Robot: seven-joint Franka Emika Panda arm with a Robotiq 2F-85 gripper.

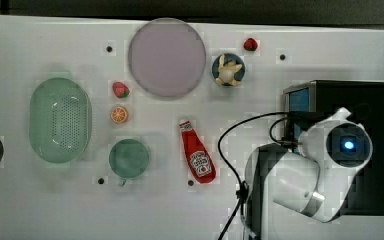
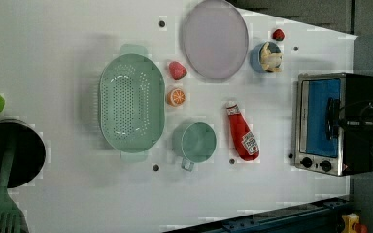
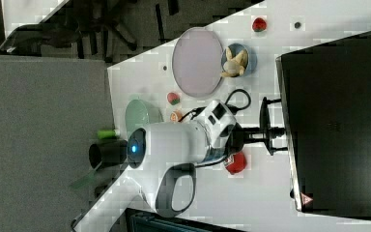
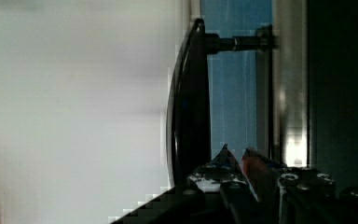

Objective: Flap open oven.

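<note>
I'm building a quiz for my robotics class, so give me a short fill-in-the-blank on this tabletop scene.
1. The oven's glass door is tinted ____.
2. The ketchup bottle lies on its side, coloured ____.
3. The toy rabbit sits in a small blue ____.
4. In the left view, the orange slice lies between the strawberry and the green ____.

Missing words: blue; red; bowl; cup

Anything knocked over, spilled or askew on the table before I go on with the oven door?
Nothing spilled or damaged. The ketchup bottle lies on its side between the green cup and the oven. The oven door looks closed, sitting flush in its frame.
</note>
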